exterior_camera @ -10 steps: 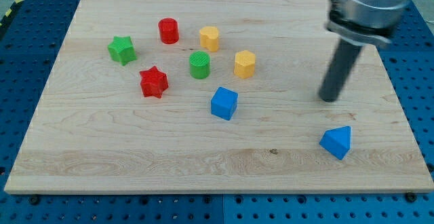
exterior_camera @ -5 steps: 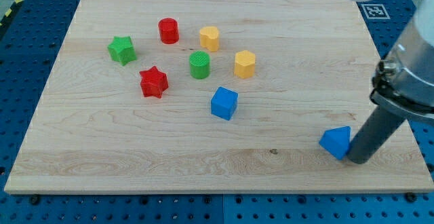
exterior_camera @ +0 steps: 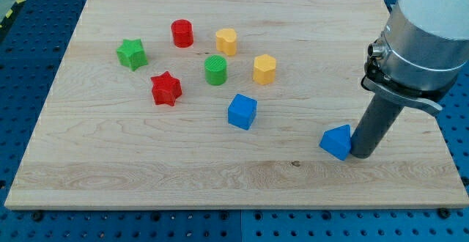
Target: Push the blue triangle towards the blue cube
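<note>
A blue pegboard frames the wooden counter [exterior_camera: 110, 169]. I have no fingers, only a rod; my tip [exterior_camera: 360, 155] touches the blue triangle [exterior_camera: 337, 141] on its right. The blue cube [exterior_camera: 242, 111] sits up-left of the triangle, well apart: most pushing remains.

our tip [exterior_camera: 360, 155]: touching the blue triangle [exterior_camera: 337, 141], on its right
blue cube [exterior_camera: 242, 111]: well left of the triangle

My tip [exterior_camera: 360, 155] touches the blue triangle [exterior_camera: 337, 141] on its right side, toward the desk's [exterior_camera: 132, 165] lower right. The blue cube [exterior_camera: 242, 111] lies well apart to the triangle's upper left, near the desk's middle.
</note>
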`<state>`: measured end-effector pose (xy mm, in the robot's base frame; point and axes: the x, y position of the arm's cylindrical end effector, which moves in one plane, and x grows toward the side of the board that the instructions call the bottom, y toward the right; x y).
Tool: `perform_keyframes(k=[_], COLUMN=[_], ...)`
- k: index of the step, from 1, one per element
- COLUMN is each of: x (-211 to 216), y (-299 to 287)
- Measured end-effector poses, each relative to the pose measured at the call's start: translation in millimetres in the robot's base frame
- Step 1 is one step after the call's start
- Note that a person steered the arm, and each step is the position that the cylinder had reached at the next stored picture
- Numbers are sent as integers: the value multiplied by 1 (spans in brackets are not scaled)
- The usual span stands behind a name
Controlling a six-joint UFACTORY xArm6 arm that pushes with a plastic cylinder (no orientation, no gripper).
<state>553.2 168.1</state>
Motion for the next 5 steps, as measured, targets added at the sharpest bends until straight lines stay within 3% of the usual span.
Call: perform_keyframes(k=[3,5], x=[6,4], y=[-10,-62])
